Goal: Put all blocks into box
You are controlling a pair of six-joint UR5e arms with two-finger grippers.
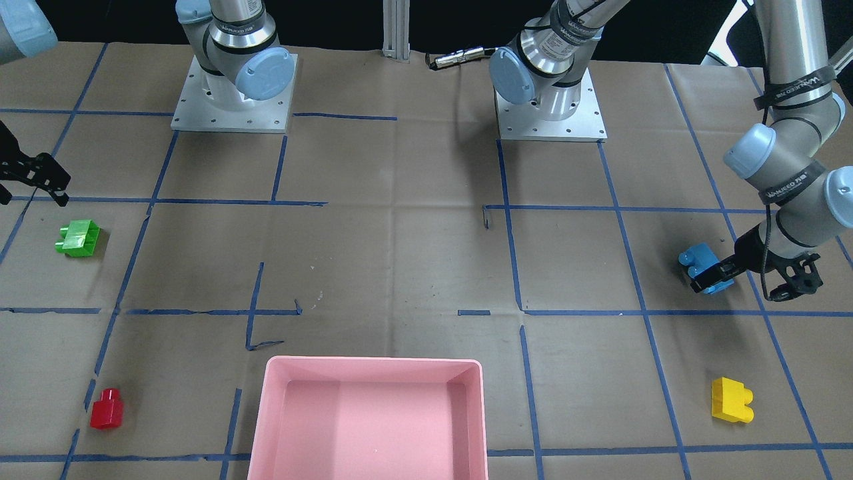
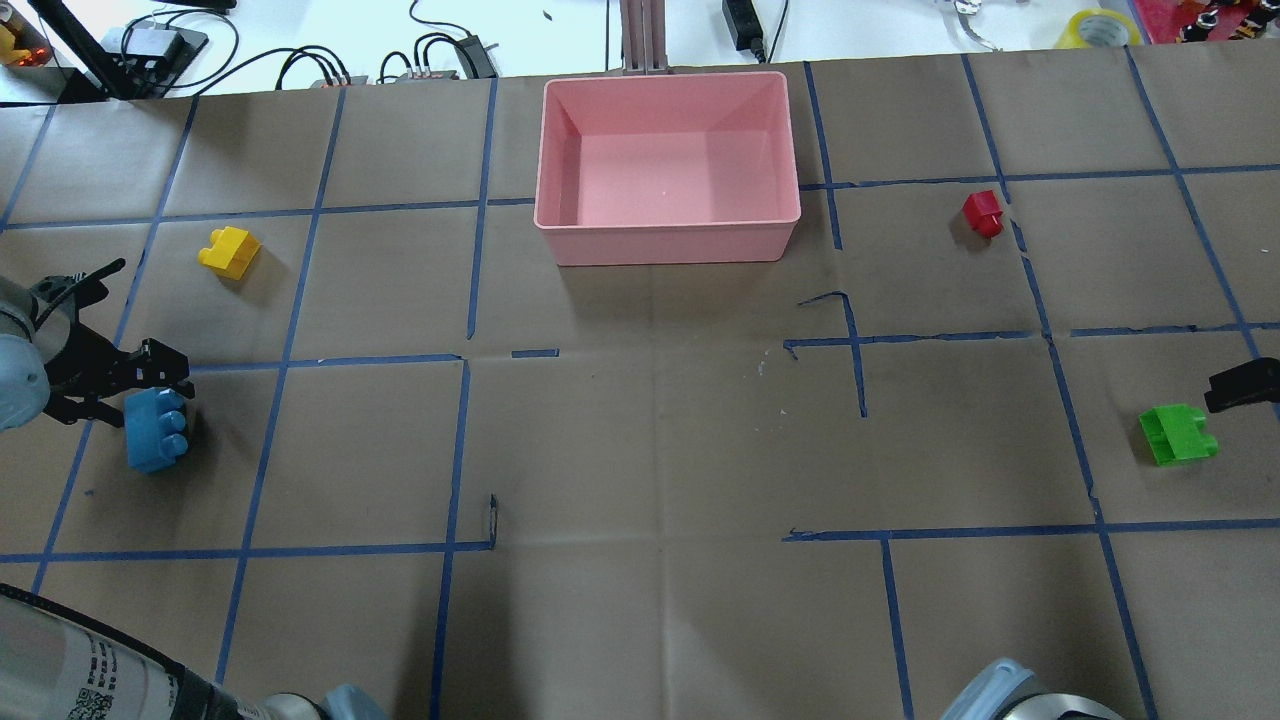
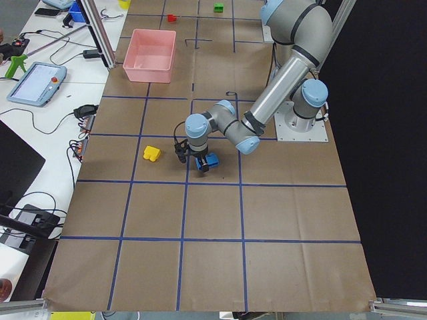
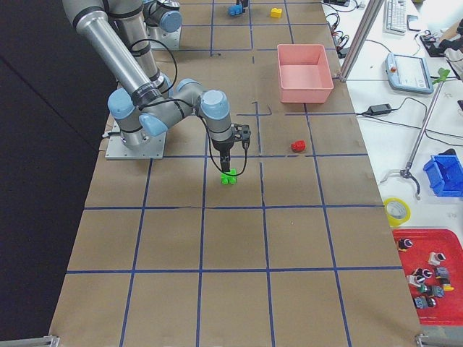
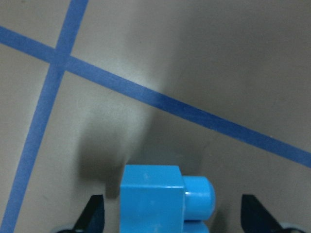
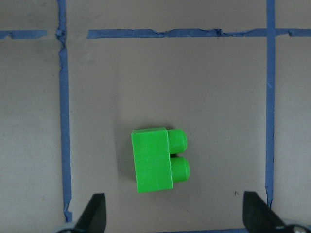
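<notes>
The light-blue brick (image 1: pixel 698 261) lies on the paper by the table's left end. My left gripper (image 1: pixel 743 281) is open just above it, and the wrist view shows the light-blue brick (image 5: pixel 163 199) between the fingers. The green brick (image 1: pixel 78 238) lies near the right end. My right gripper (image 1: pixel 33 190) is open and hovers above it, with the green brick (image 6: pixel 158 159) in front of the fingers. The yellow brick (image 1: pixel 731 399) and the red brick (image 1: pixel 107 409) lie apart on the paper. The pink box (image 1: pixel 373 365) is empty at the far middle edge.
Brown paper with blue tape lines covers the table. The two arm bases (image 1: pixel 233 100) stand at the robot's edge. Cables and devices (image 2: pixel 320 60) lie beyond the far edge, behind the box.
</notes>
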